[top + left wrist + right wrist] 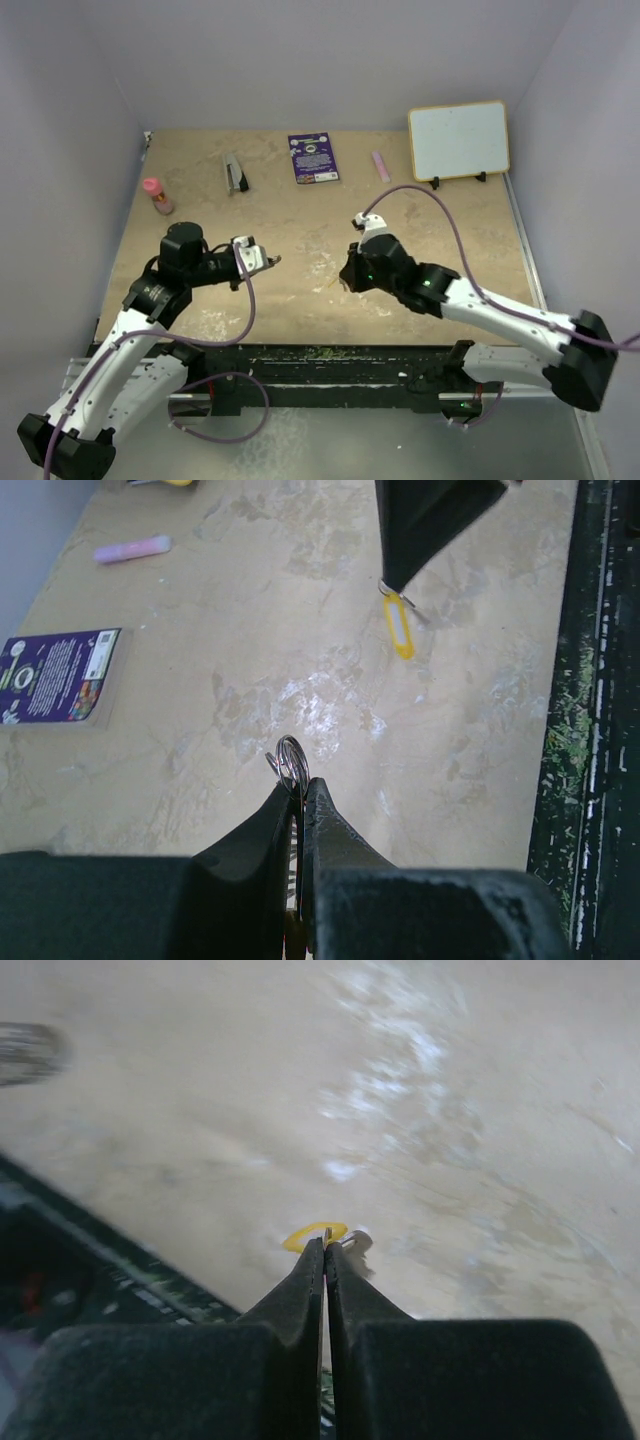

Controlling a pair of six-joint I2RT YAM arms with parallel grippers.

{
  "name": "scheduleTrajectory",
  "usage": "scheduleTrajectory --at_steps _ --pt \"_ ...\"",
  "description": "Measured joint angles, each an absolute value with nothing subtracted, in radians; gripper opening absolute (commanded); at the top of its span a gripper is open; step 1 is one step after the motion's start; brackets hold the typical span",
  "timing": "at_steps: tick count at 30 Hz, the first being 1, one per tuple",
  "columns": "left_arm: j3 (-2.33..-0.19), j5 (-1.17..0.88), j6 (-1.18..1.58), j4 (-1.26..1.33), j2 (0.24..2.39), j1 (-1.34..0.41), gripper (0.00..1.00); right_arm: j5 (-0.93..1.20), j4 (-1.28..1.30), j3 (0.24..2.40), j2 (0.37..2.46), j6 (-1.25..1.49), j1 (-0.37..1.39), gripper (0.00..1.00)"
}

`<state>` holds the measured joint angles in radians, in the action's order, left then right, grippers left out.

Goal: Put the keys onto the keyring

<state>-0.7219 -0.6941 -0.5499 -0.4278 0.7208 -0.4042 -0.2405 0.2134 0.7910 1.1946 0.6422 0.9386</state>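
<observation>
Two arms are reaching inward over the tan table (300, 215), my left arm (150, 300) and my right arm (500, 315). A whiteboard (458, 140) is leaning upright at the far right edge. A purple card (313, 157) is lying flat at the far middle, with a grey-and-black tool (236, 173) to its left and a pink stick (381, 166) to its right. A small pink bottle (156, 196) is standing near the left wall.

My left gripper (298, 785) is pointing toward the middle of the table, its fingers pressed almost together and pinching the keyring (290, 756). The silvery loop is sticking out just past the fingertips, lifted above the table.

My right gripper (325, 1248) is tilting down at the table opposite the left one, fingers squeezed tight together. They are nipping one key (398, 628) at its metal end, and its yellow head (315, 1234) is poking out beyond the tips, well above the table surface. The key and keyring are apart, facing each other.
</observation>
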Motion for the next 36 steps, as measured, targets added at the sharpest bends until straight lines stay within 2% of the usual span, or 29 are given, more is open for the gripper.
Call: scheduleTrajectory --at_steps 6,12,16,29,36 --pt "-0.721 -0.841 -0.587 -0.382 0.738 -0.404 0.04 -0.007 0.097 0.779 0.913 0.539 0.939 0.00" --pt "-0.721 -0.960 -0.568 -0.258 0.776 -0.404 0.04 0.159 0.091 0.797 0.921 0.499 0.939 0.00" --pt "-0.721 -0.970 -0.559 -0.242 0.791 -0.404 0.04 0.222 0.075 0.806 0.963 0.496 0.953 0.00" --pt "-0.723 -0.946 -0.560 -0.295 0.797 -0.404 0.04 0.138 0.024 1.062 1.140 0.479 1.077 0.00" --pt "-0.745 -0.922 -0.559 -0.334 0.800 -0.404 0.04 0.086 0.026 1.085 1.190 0.478 1.078 0.00"
